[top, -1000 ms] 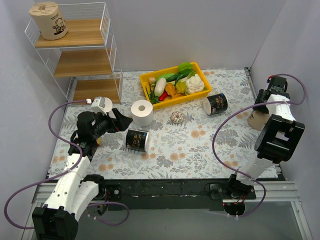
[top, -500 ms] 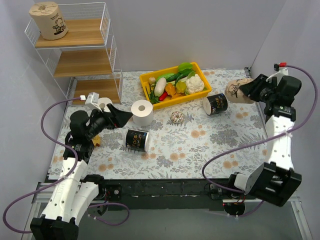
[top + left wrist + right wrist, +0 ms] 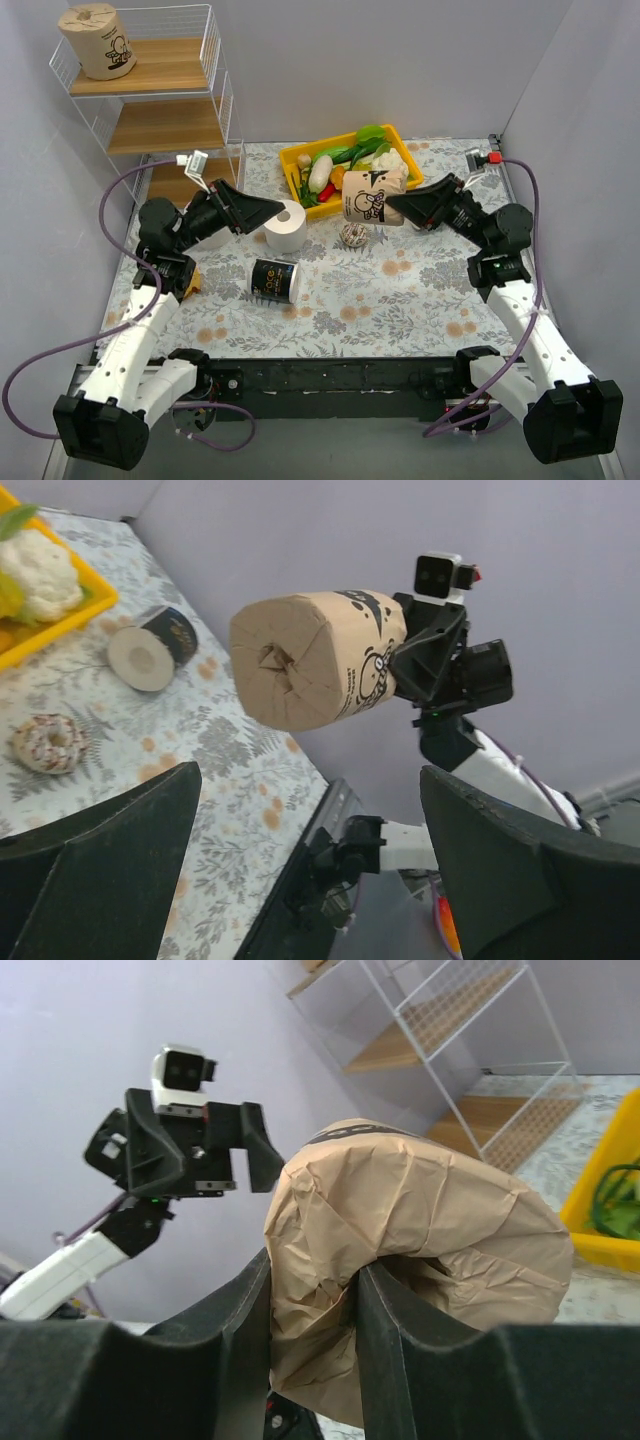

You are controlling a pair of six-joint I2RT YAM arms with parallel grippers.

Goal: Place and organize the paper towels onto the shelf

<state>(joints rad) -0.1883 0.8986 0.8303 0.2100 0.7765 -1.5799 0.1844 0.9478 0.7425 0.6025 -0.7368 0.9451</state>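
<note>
My right gripper (image 3: pixel 395 208) is shut on a tan cartoon-print roll (image 3: pixel 372 197), holding it in the air over the table's middle; its fingers pinch the roll's end wrap in the right wrist view (image 3: pixel 420 1260). My left gripper (image 3: pixel 270 210) is open and empty, pointing at that roll (image 3: pixel 315 660) from a short gap. A white roll (image 3: pixel 285 227) stands below the left gripper. One black roll (image 3: pixel 274 281) lies nearer the front, another (image 3: pixel 150 652) by the bin. A second tan roll (image 3: pixel 98 40) sits on the top board of the shelf (image 3: pixel 160 110).
A yellow bin (image 3: pixel 300 160) of vegetables stands at the back centre. A small sprinkled doughnut (image 3: pixel 353 235) lies under the held roll. The shelf's two lower boards (image 3: pixel 165 125) are bare. Walls close both sides.
My right arm has swung in from the right wall, carrying the tan roll up and left to mid-table. My left gripper has risen and turned toward it.
</note>
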